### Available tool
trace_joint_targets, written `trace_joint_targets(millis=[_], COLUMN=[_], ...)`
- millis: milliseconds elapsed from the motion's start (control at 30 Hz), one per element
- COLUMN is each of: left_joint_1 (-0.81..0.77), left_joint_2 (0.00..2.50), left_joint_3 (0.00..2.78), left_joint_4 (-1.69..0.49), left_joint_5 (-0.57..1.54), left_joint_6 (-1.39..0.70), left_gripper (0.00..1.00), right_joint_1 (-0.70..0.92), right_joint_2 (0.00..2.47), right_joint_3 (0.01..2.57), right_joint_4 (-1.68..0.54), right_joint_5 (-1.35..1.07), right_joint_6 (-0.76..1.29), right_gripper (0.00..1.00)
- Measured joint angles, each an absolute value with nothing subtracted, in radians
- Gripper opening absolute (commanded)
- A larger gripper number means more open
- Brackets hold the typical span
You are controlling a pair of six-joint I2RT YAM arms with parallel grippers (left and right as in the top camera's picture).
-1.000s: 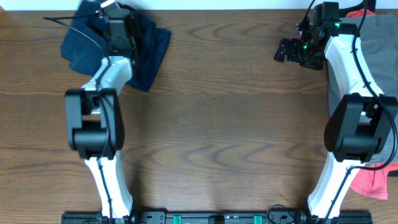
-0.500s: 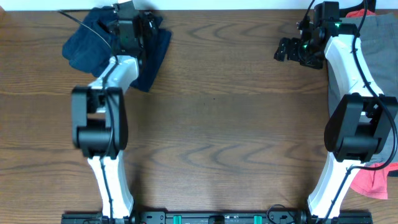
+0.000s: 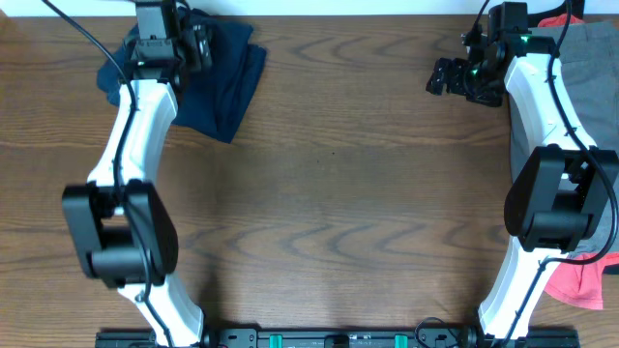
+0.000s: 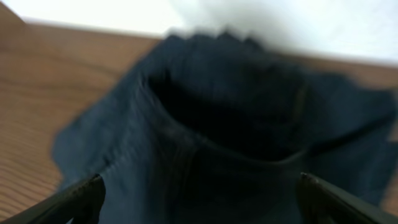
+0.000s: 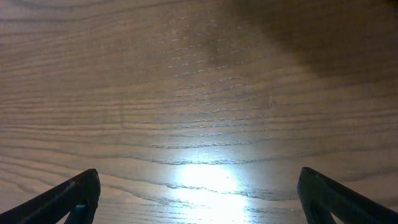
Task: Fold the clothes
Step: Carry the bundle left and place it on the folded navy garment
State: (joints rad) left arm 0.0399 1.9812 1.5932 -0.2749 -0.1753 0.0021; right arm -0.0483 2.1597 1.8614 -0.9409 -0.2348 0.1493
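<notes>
The table [image 3: 348, 174] is brown wood with a wavy grain, smooth and finished to a low sheen that throws back a bright patch of light in the right wrist view. The navy shorts [image 3: 232, 87] are soft matt cloth, rumpled into folds, and the grey shorts [image 3: 592, 58] and coral-red cloth [image 3: 578, 285] at the right edge look equally soft and matt. The left arm [image 3: 131, 126] and right arm [image 3: 544, 92] have smooth, slightly glossy white shells, seemingly plastic, with matt black joints.

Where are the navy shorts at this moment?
In the overhead view the navy shorts lie crumpled at the far-left corner of the table, with the left claw open over them.
</notes>
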Motion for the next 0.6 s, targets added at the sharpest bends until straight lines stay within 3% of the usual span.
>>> trace_joint_targets(millis=[333, 600], left_joint_1=[0.049, 0.051], left_joint_2=[2.244, 2.322], left_joint_3=[1.587, 1.589], left_joint_4=[0.083, 0.128], left_joint_5=[-0.072, -0.022], left_joint_6=[0.025, 0.024], left_gripper=[0.99, 0.98], right_joint_1=[-0.047, -0.028], right_joint_2=[2.160, 2.160], right_joint_3=[1.861, 1.861], right_joint_4=[-0.940, -0.934], right_joint_5=[-0.235, -0.235], right_joint_6=[0.149, 0.149], right_gripper=[0.99, 0.99])
